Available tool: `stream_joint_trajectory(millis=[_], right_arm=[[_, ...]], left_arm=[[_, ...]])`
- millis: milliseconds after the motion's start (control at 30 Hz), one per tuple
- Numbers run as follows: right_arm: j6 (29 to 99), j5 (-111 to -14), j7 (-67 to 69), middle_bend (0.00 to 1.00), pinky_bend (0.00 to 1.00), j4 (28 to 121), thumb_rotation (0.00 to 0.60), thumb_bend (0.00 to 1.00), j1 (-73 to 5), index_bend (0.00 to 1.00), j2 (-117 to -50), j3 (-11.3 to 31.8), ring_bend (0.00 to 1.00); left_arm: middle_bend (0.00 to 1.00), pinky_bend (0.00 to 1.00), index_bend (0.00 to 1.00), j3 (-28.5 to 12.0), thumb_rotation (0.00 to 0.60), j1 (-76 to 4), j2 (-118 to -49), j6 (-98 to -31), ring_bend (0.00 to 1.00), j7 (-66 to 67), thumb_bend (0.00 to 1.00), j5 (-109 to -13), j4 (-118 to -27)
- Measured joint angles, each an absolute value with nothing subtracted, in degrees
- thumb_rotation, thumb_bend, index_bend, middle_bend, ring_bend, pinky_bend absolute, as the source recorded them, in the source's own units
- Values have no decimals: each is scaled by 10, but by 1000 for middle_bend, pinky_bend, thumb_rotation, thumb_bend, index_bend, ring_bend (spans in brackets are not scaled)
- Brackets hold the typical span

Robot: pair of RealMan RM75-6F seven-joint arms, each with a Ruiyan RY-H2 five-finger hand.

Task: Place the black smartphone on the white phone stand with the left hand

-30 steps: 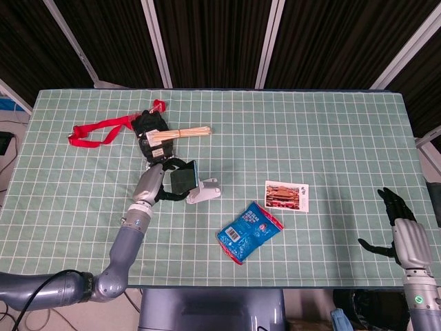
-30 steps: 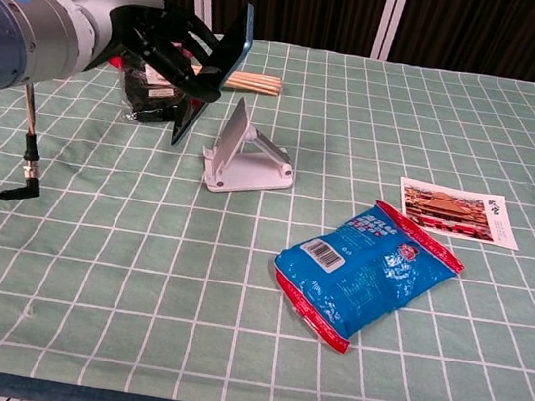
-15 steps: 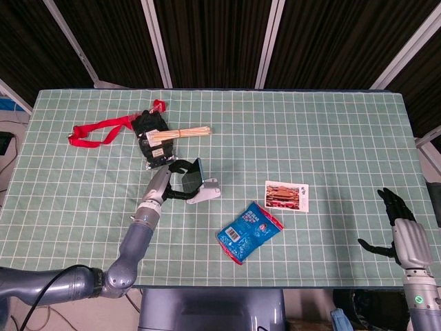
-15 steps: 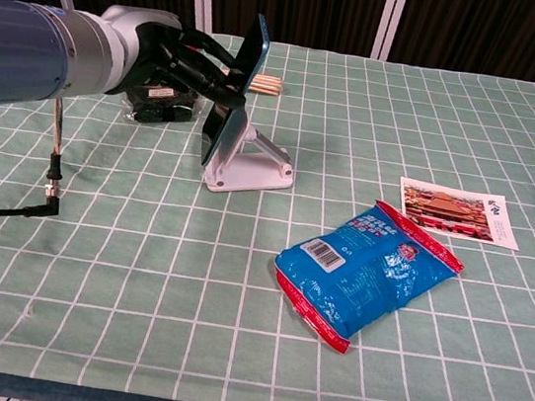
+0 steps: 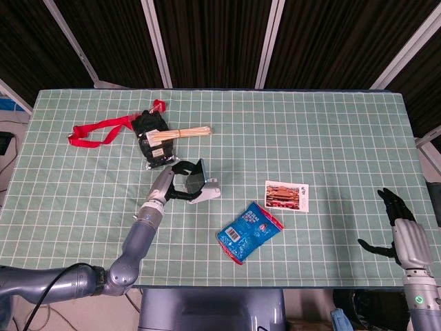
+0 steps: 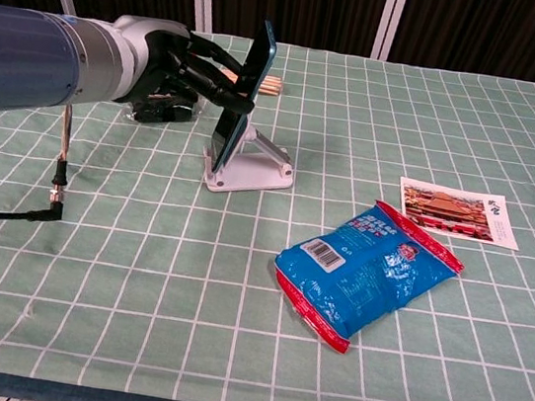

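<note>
The black smartphone [image 6: 241, 94] with a blue edge is held tilted at the white phone stand [image 6: 257, 166], its lower end just above the stand's lip. My left hand [image 6: 182, 67] grips it from the left, fingers reaching to its back. In the head view the smartphone [image 5: 196, 181] is tilted by the stand [image 5: 207, 192], with the left hand [image 5: 167, 183] just left of it. My right hand [image 5: 398, 225] hangs open over the table's near right corner, holding nothing; the chest view does not show it.
A blue snack bag [image 6: 365, 271] lies right of and nearer than the stand. A postcard [image 6: 456, 211] lies further right. Behind the left hand are a black packet [image 5: 153, 141], wooden sticks [image 5: 182, 133] and a red strap [image 5: 100, 130].
My left hand has carried the smartphone rightward, from left of the stand up to it, and turned it more upright. The right hand has not moved.
</note>
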State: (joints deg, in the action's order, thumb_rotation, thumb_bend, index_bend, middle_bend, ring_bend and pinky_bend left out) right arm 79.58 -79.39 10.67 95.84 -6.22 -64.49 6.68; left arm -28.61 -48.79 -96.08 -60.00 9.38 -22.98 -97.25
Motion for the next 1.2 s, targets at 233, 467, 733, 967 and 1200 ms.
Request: stream_joint_trajectory(millis=[233, 467, 733, 967, 1200], right_arm=[[796, -794, 108, 0, 150, 959, 600, 102, -62, 0, -644, 67, 0], [795, -794, 109, 0, 150, 959, 600, 101, -62, 0, -644, 66, 0], [795, -794, 108, 0, 150, 960, 600, 101, -62, 0, -644, 66, 0], [795, -793, 108, 0, 150, 960, 600, 102, -62, 0, -644, 66, 0], [795, -794, 108, 0, 150, 960, 600, 101, -62, 0, -644, 66, 0]], left_arm=[[709, 90, 649, -279, 600, -487, -962, -585, 227, 81, 558, -233, -963], [708, 90, 648, -275, 600, -487, -962, -580, 227, 74, 558, -239, -956], [705, 90, 640, -269, 600, -485, -959, -569, 227, 64, 555, -246, -949], [696, 90, 633, -265, 600, -485, -958, -567, 226, 59, 552, -251, -946], [600, 81, 535, -258, 600, -484, -958, -564, 201, 58, 442, -258, -944]])
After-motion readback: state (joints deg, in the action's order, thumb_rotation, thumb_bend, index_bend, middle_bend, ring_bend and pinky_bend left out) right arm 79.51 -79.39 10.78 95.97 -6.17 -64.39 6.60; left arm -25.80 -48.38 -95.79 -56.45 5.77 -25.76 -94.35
